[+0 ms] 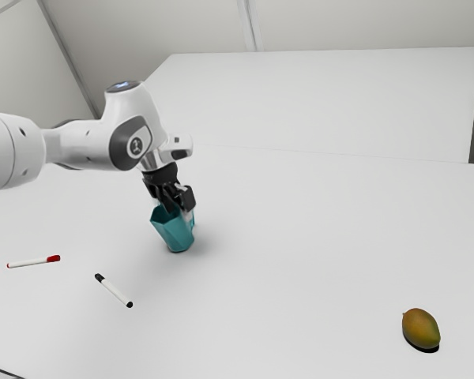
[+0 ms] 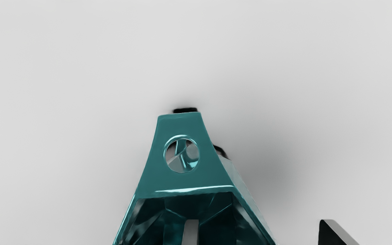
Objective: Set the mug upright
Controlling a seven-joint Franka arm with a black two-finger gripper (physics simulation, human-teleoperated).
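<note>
Two fingers of your gripper stand apart, one inside the mug, which you see left of centre in the exterior view, under the gripper. Its mouth points upward, and its long axis leans toward upper left.

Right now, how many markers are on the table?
2: a red-capped marker near the exterior view's left edge, and a black-capped marker nearer that camera than the mug.

Red-capped marker, black-capped marker and mango on the white table.
</note>
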